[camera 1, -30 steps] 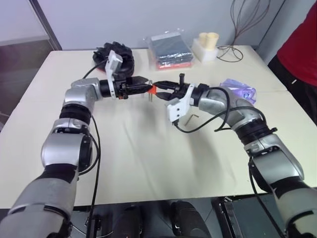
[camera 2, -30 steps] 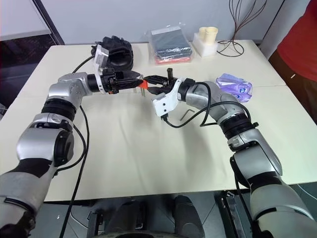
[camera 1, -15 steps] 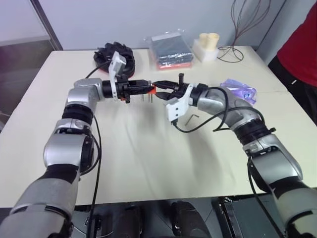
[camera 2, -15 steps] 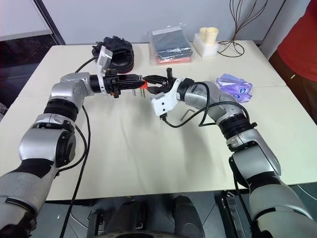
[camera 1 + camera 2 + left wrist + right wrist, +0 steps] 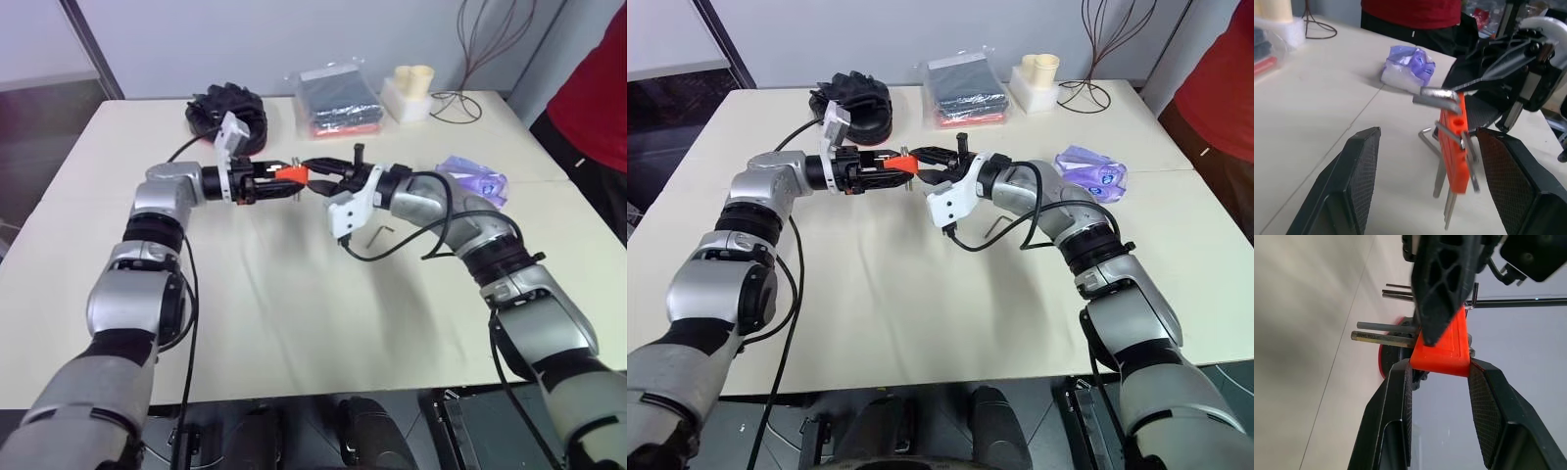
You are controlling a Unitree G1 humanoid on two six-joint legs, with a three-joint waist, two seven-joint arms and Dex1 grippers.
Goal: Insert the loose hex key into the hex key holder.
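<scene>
Clamping the hex key holder [image 5: 1442, 350] between its fingers, the right gripper [image 5: 315, 176] holds it above the table [image 5: 294, 294]; the left gripper [image 5: 1442, 181] stands spread around it, one pad near its side.

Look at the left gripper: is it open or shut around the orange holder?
Open. In the left wrist view its fingers stand wide apart, and the hex key holder hangs between them touching neither, gripped instead by the right gripper.
</scene>
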